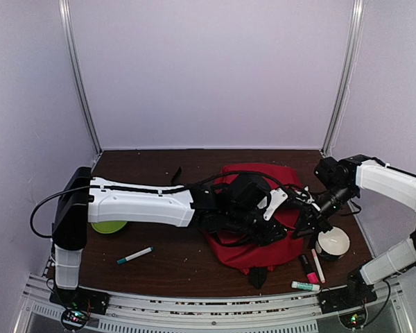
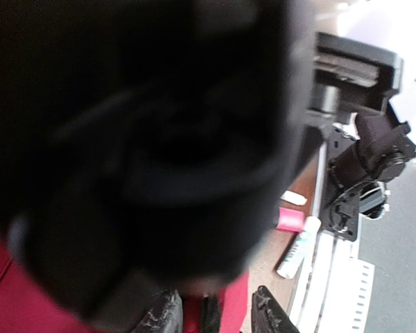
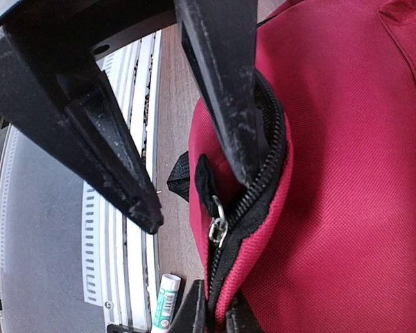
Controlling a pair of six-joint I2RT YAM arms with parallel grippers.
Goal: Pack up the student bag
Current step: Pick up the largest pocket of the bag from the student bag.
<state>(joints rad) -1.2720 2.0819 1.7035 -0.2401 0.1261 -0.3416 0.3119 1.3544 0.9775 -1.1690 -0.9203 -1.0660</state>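
Holding open the student bag (image 1: 263, 251), mid-worktop (image 1: 166, 236)

Near the front edge, a green-and-white stick (image 1: 305, 285), print too small to read. Beyond it, zip edge (image 3: 260, 201) pinched tight in right fingers (image 3: 193, 319), likely to tension the mouth; left fingers (image 3: 222, 104) spread, one hooked inside the lip — probably to widen it.

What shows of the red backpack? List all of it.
The student bag is red woven cloth, lying slumped on the brown table between the arms, partly hidden under the left arm. Its black zipper gapes part open, with a metal ring pull and black tab. The right gripper pinches the zipper edge; one finger of the left gripper is hooked inside the opening.
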